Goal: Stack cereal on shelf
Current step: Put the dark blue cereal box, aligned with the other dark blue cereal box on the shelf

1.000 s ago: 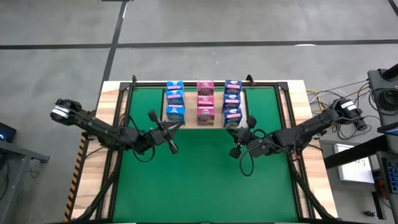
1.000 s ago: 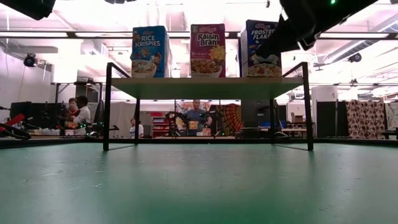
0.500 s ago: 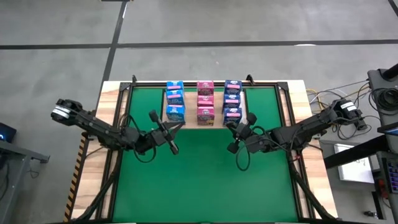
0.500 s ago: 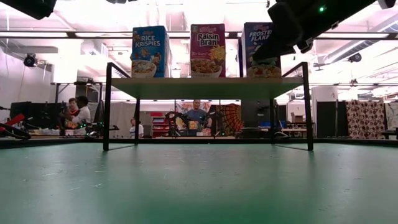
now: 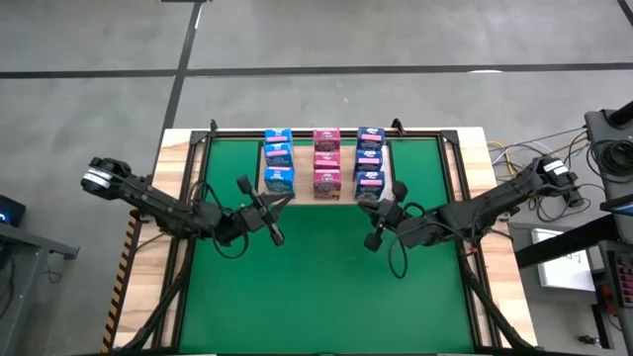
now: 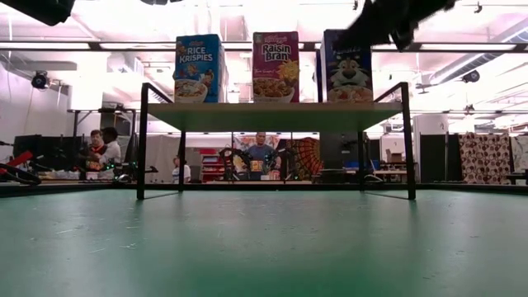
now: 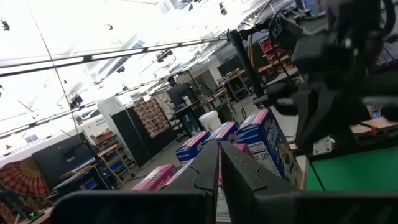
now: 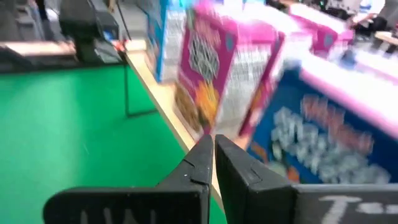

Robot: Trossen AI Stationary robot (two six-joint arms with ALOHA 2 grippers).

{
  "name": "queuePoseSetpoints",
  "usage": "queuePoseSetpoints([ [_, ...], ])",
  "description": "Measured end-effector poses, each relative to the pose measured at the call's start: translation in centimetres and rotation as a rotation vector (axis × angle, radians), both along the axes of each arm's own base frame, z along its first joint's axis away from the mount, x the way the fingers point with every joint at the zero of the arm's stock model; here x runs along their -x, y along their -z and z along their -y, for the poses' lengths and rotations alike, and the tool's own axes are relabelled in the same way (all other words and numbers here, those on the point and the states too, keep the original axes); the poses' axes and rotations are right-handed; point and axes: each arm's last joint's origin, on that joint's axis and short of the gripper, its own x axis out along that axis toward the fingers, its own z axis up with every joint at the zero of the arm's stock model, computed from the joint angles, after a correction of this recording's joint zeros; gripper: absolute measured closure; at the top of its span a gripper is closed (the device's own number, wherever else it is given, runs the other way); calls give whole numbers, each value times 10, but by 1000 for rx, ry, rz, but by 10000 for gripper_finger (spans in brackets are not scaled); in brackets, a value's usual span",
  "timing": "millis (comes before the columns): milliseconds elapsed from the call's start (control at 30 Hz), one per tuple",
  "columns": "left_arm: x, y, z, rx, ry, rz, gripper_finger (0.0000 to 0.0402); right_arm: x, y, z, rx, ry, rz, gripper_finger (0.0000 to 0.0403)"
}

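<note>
Since half a second ago the right gripper (image 5: 377, 219) has risen a little, and in the low view it no longer covers the front dark blue box (image 6: 347, 77).

Nine cereal boxes stand on the shelf (image 5: 326, 197) at 12 o'clock on the table. They make three rows of three. From above, the three light blue boxes (image 5: 278, 159) are on the 9 o'clock side, the three pink boxes (image 5: 326, 160) are in the middle, and the three dark blue boxes (image 5: 370, 161) are on the 3 o'clock side.

The low view shows only three boxes, one from each row: light blue (image 6: 199, 69), pink (image 6: 275, 67) and dark blue. The others hide behind them. That view also shows the shelf top (image 6: 272, 116) raised on thin black legs above the green mat (image 6: 264, 247), which the high view does not show.

The right gripper hangs just at 6 o'clock from the dark blue row, not touching it. Its wrist view shows its fingers (image 8: 198, 163) almost shut, with only a thin gap, and nothing between them.

The left gripper (image 5: 259, 210) waits over the mat at 7 o'clock from the light blue row. Its fingers (image 7: 208, 169) are also almost shut and hold nothing.

People (image 6: 261, 155) stand far back in the room.
</note>
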Motion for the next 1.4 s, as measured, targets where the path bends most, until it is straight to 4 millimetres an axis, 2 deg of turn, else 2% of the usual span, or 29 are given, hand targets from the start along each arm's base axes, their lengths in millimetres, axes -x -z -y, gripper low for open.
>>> queuePoseSetpoints([
  [133,1,-2,0,-2,-2,5,401,-4,-28,-2,-5,-34,33,394],
  [267,5,-7,-2,-2,-7,21,401,-8,-62,8,-34,-44,16,394],
  [433,10,-13,-4,14,-21,46,401,-11,-92,31,-50,22,-48,394],
  [633,10,-13,-4,16,-21,48,401,-11,-110,66,-41,146,-107,394],
  [800,10,-13,-4,16,-22,47,401,-10,-110,94,-91,159,-140,394],
  [933,10,-13,-4,16,-22,47,401,-9,-106,107,-99,177,-161,394],
  [1133,10,-13,-4,16,-22,46,401,-8,-104,110,-85,182,-182,394],
  [1400,10,-13,-4,19,-21,45,401,-8,-89,110,-81,182,-232,394],
])
